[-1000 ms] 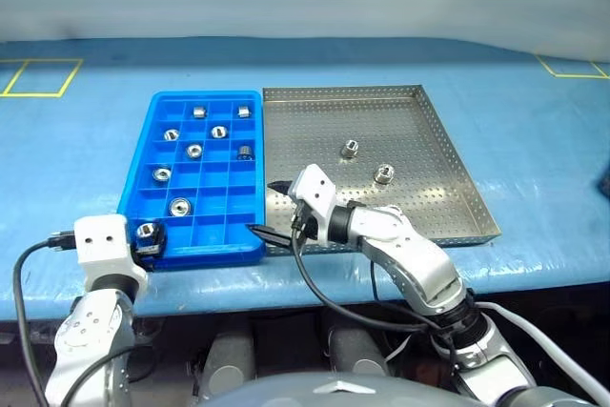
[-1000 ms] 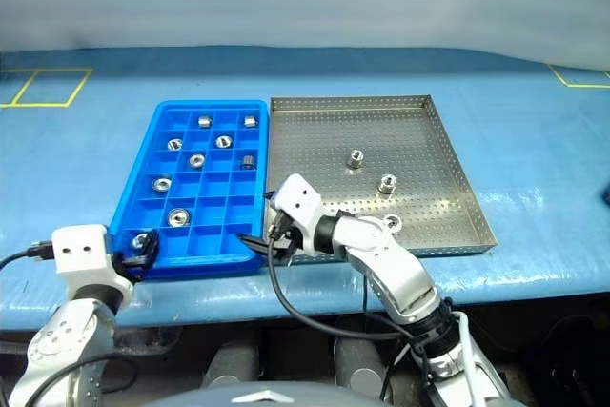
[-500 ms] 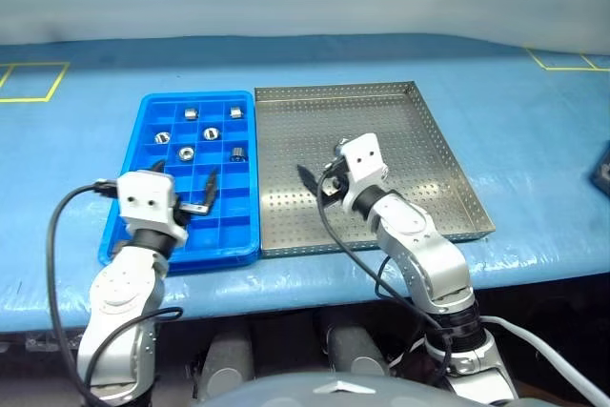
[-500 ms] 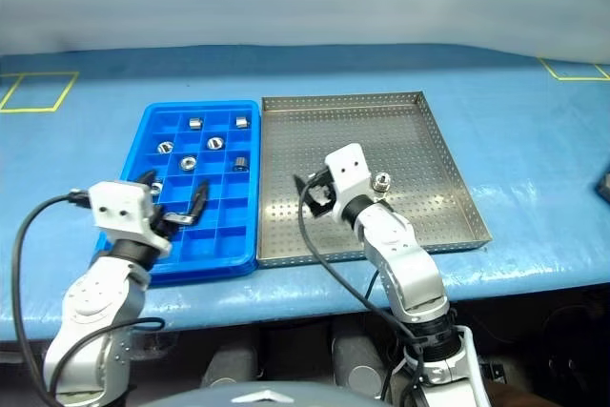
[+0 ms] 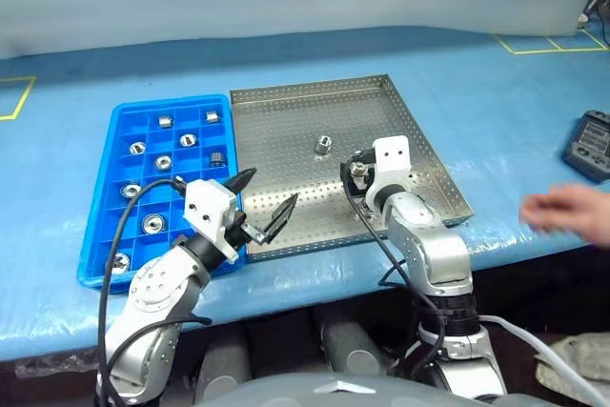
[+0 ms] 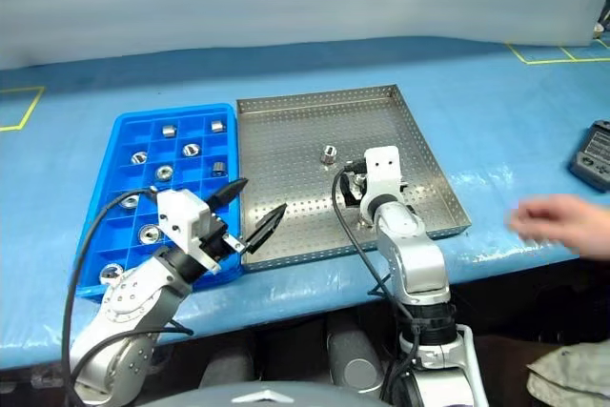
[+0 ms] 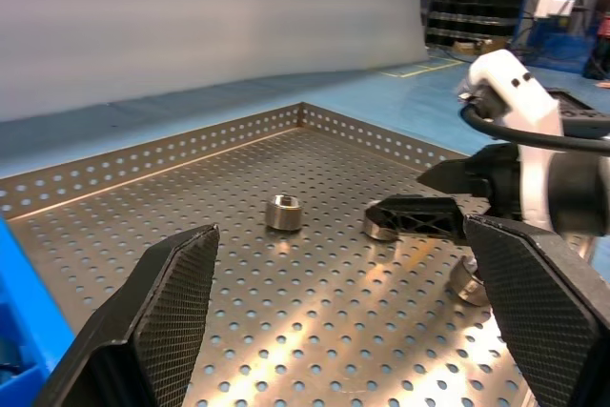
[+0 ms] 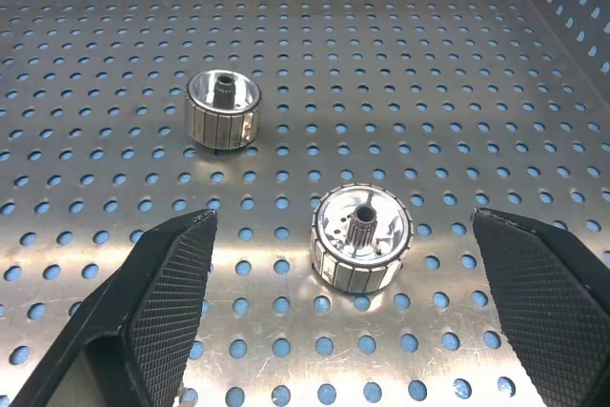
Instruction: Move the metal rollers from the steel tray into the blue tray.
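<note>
1. The metal rollers still to be moved lie in the steel tray (image 5: 286, 126), the biggest thing on the table, filling the middle of the left eye view with its long side running from left to right.
2. The blue tray (image 5: 103, 188) sits touching the steel tray's left edge, in the left half of the frame. Several rollers (image 5: 152, 224) already lie in its compartments, so the task looks well along.
3. The right gripper (image 8: 338, 331) hangs low over the steel tray's right part, jaws spread wide and holding nothing. A roller (image 8: 362, 235) lies between its fingers, just ahead.
4. The left gripper (image 5: 262, 202) hovers over the lower left corner of the steel tray, beside the blue tray, its jaws also spread and empty.
5. A blurred hand (image 5: 567, 212) of a person shows at the right edge, well apart from both trays.
6. The step in hand looks like the approach for another pick. The next move calls for easing the right gripper forward and closing on the near roller.
7. That roller stands on end, its axis upright and its hollow centre facing up. A second one (image 8: 222, 107) stands likewise farther in, and another roller (image 5: 323, 146) sits alone near the tray's centre.
</note>
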